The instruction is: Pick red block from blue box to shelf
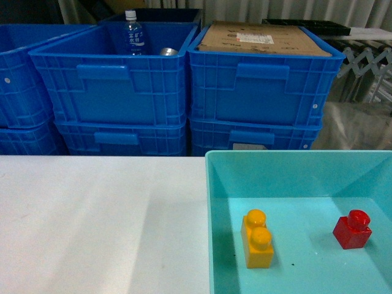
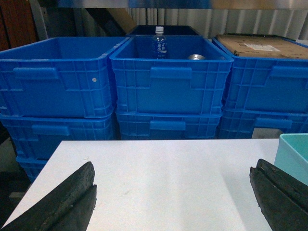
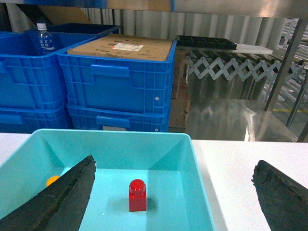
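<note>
Head view: red block (image 1: 353, 229) sits upright in the blue box (image 1: 214, 245), on the box floor at the right. An orange brick (image 1: 258, 239) lies to its left, well apart. The box sits on a white desk (image 1: 98, 220). No claw shows here. Behind are dark blue crates (image 1: 184, 92), w/ a bottle (image 1: 133, 33) in one and cardboard (image 1: 263, 40) on another.

Left wrist view: left claw (image 2: 173, 197) is wide open w/ nothing in it, over bare desk. Only a box corner shows at the right edge.

Right wrist view: right claw (image 3: 173, 197) is wide open too, nothing held, and hangs over the box. The block stands ahead of and below its fingers, a bit left of the middle, not touched.

The block looks small, light, hard and shiny, so prob. slippery. Best to pinch its flat sides, below the stud.

The desk looks smooth & flat. The box walls slope, w/ room around the block. Shiny shelf (image 3: 284, 72) posts and rollers show at the far right.
</note>
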### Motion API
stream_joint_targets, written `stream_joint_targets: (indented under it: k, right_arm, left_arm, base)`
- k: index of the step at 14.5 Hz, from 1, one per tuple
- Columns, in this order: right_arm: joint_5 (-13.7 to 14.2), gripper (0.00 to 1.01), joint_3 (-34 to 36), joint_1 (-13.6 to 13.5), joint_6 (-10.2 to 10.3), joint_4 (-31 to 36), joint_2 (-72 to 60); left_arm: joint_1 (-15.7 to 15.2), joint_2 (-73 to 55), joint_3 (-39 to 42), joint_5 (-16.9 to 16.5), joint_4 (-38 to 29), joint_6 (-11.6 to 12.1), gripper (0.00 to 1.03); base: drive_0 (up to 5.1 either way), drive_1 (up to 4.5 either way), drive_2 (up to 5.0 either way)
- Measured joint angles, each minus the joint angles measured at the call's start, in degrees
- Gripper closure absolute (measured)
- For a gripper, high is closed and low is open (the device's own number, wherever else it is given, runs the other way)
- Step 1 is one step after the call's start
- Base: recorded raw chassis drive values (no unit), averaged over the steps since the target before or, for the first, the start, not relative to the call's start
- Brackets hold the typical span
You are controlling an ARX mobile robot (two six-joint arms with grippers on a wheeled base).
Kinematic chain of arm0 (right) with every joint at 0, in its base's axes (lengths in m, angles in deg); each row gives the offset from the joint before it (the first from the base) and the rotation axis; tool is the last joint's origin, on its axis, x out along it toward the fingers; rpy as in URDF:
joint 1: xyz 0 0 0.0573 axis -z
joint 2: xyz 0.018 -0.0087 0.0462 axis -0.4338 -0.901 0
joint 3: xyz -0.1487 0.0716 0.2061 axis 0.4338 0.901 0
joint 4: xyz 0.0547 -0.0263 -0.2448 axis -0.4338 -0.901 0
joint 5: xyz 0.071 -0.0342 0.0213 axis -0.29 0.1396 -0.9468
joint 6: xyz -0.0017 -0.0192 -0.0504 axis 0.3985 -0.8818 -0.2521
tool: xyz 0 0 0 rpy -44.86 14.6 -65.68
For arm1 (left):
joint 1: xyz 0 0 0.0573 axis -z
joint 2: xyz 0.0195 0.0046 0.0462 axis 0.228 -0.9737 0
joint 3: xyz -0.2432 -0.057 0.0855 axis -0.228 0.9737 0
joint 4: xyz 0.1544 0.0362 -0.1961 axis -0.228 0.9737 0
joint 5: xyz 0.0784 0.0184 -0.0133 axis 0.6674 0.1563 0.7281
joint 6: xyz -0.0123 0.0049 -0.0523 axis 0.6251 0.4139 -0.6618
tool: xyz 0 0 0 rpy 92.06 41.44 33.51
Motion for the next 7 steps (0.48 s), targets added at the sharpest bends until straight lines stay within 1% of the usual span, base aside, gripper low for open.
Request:
stream_joint_targets:
  k: [7]
  right_arm:
    - [0.0,0.03,0.0,0.0,0.0,0.0,0.0]
  left_arm:
    - [0.0,0.0,0.0,0.0,0.0,0.0,0.05]
  base:
    - [0.0,0.0,0.0]
